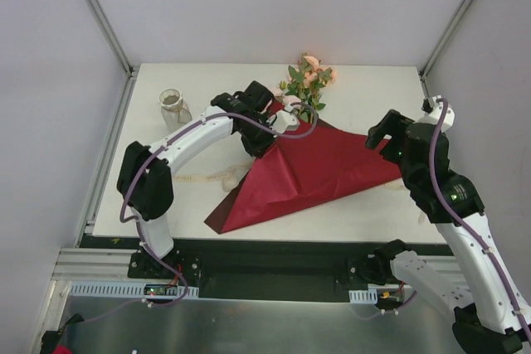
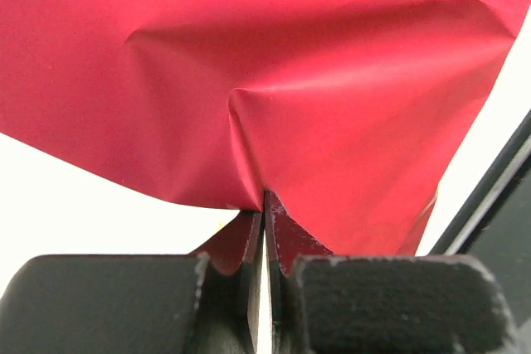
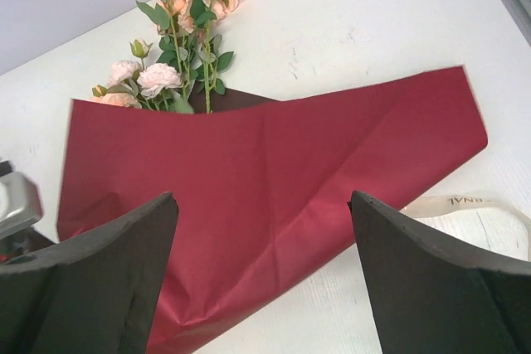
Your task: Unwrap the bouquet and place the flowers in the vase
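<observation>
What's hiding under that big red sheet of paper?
The flowers: pink blooms and leaves poke out from under the far edge of the red paper. Their lower stems are covered, and anything else beneath cannot be seen.

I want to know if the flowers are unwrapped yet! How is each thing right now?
Paper: opened out, one edge pinched.
Flowers: lying down, stems hidden by paper.
Vase: upright, no flowers in it.
Ribbon: untied, lying loose.
Left end effector: shut on paper.
Right end effector: open, holding nothing.

Smooth, matt dark red paper (image 3: 274, 180)
</observation>
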`<state>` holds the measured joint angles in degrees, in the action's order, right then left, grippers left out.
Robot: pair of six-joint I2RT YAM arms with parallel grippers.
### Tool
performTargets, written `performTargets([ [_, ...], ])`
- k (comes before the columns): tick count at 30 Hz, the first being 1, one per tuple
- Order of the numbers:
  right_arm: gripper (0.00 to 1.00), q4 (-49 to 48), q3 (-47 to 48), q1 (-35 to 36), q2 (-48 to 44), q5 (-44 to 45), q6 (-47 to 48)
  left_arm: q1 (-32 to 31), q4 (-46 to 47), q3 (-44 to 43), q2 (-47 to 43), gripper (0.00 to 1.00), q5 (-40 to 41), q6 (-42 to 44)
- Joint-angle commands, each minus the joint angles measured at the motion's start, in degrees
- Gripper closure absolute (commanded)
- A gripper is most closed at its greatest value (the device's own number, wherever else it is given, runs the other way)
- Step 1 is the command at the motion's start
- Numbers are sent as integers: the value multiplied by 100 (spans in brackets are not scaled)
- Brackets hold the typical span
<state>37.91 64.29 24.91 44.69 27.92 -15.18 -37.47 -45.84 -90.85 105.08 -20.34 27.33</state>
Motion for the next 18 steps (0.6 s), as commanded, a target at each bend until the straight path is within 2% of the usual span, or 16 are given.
performTargets([
  [1, 12, -310, 136, -91, 66, -208, -64, -312, -293, 242, -786, 100, 917, 755],
  [9, 12, -583, 242, -346, 435, -559, -64, -1717, -916, 876, -2070, 100, 926, 906],
  [13, 12, -750, 434, -504, 918, -1007, -47, -2473, -1488, 464, -2097, 98, 847, 826],
  [18, 12, -908, 917, -601, 1611, -1446, 94, -3063, -1883, -11, -2079, 96, 961, 826],
])
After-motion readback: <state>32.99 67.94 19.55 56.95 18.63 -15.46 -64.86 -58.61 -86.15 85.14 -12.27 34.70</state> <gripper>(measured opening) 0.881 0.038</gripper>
